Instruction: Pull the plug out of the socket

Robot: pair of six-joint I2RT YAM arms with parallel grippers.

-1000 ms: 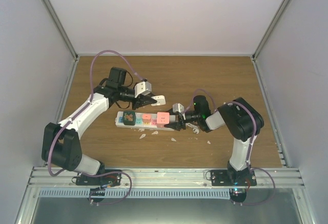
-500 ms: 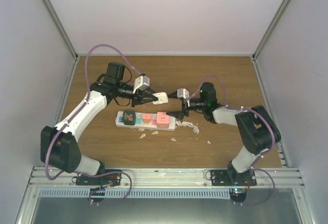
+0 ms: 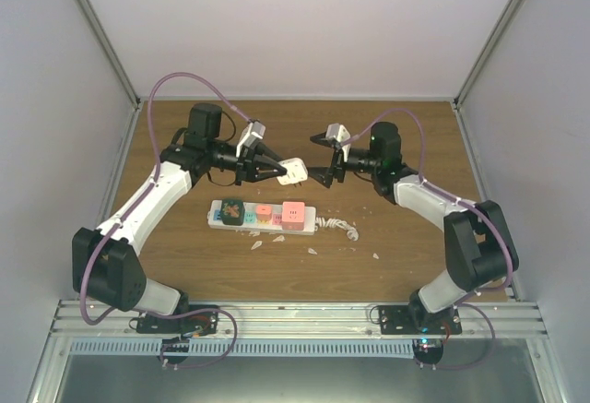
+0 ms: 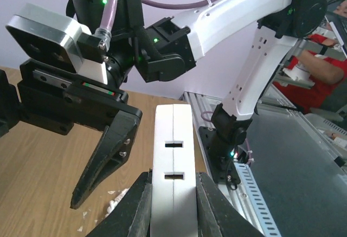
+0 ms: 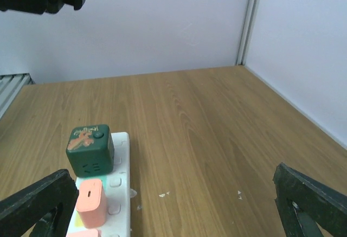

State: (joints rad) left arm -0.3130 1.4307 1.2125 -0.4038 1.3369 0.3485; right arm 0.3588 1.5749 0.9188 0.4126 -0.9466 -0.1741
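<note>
The socket, a long white power strip (image 3: 263,216), lies flat on the wooden table. A dark green cube plug (image 3: 231,209) and two pink plugs (image 3: 293,210) sit in it. It also shows in the right wrist view (image 5: 120,193), with the green cube (image 5: 90,149) and a pink plug (image 5: 90,202). My left gripper (image 3: 281,172) is shut on a white plug (image 3: 295,171), held in the air beyond the strip. In the left wrist view the white plug (image 4: 173,166) stands clamped between my fingers (image 4: 138,204). My right gripper (image 3: 321,161) is open and empty, facing the white plug.
The strip's short white coiled cord (image 3: 339,227) lies at its right end. Small white scraps (image 3: 312,251) are scattered in front of the strip. Pale walls close in the table on three sides. My right arm's finger (image 4: 103,155) hangs close to the white plug.
My right gripper has left the strip's right end and risen toward the far side. My left gripper has lifted the white plug higher and a little right. The strip has stayed put.
</note>
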